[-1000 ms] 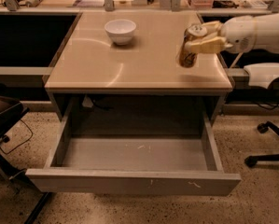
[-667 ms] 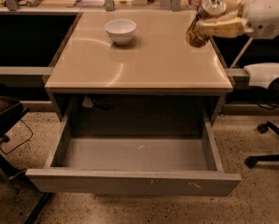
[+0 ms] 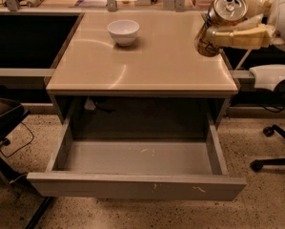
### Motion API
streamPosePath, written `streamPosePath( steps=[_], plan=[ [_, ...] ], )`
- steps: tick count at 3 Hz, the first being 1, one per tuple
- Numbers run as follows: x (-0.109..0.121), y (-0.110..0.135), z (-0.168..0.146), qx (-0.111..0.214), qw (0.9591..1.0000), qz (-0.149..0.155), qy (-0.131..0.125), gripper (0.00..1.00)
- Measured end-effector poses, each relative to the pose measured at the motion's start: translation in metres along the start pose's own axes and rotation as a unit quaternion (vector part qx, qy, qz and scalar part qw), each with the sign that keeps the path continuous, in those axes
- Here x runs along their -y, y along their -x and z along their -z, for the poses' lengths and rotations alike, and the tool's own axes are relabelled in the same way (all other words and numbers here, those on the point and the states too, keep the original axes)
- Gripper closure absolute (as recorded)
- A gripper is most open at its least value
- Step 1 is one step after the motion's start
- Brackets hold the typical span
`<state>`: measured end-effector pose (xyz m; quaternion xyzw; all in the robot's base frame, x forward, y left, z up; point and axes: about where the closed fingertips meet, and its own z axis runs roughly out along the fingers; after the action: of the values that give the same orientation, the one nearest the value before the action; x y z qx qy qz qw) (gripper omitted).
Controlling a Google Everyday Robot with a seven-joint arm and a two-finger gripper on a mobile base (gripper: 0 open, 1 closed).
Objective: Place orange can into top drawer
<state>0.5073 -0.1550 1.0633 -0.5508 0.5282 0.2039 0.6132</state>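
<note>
Hanging above the right rear corner of the counter (image 3: 147, 61), the hand (image 3: 223, 23) is clamped on the orange can (image 3: 229, 7). 1 pale finger (image 3: 237, 36) lies across the can's side, and the other is mostly hidden behind it. The can is tipped over, so its silver top and pull tab face out toward me. It looks lifted off the surface, though its lower end overlaps the counter's right edge from where I stand. The arm runs off the right side and is cut off there.

A white bowl (image 3: 123, 31) sits near the back of the counter, left of centre and well apart from the can. The top drawer (image 3: 132, 187) is pulled out below the front edge. Its grey floor is in full sight between 2 low side walls, and its flat front panel has small white scuffs.

A dark cable (image 3: 101, 106) hangs in the shadowed recess behind the drawer. A chair's wheeled base (image 3: 275, 147) stands on the speckled floor just right of the drawer. Another dark chair (image 3: 4, 123), partly cut off, crowds its left side. The items along the far back edge are too blurred to name.
</note>
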Motion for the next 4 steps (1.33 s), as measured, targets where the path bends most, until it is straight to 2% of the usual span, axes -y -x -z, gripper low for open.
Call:
streamPosePath(
  steps=[1, 2, 3, 4],
  plan=[
    [0.0, -0.001, 0.0, 0.0, 1.0, -0.001, 0.0, 1.0],
    [-0.021, -0.023, -0.001, -0.009, 0.9997, -0.02, -0.007, 1.0],
    [-0.066, -0.06, 0.004, -0.032, 0.9985, -0.038, -0.023, 1.0],
    [-0.108, -0.096, 0.003, -0.056, 0.9964, -0.062, -0.013, 1.0]
  ],
)
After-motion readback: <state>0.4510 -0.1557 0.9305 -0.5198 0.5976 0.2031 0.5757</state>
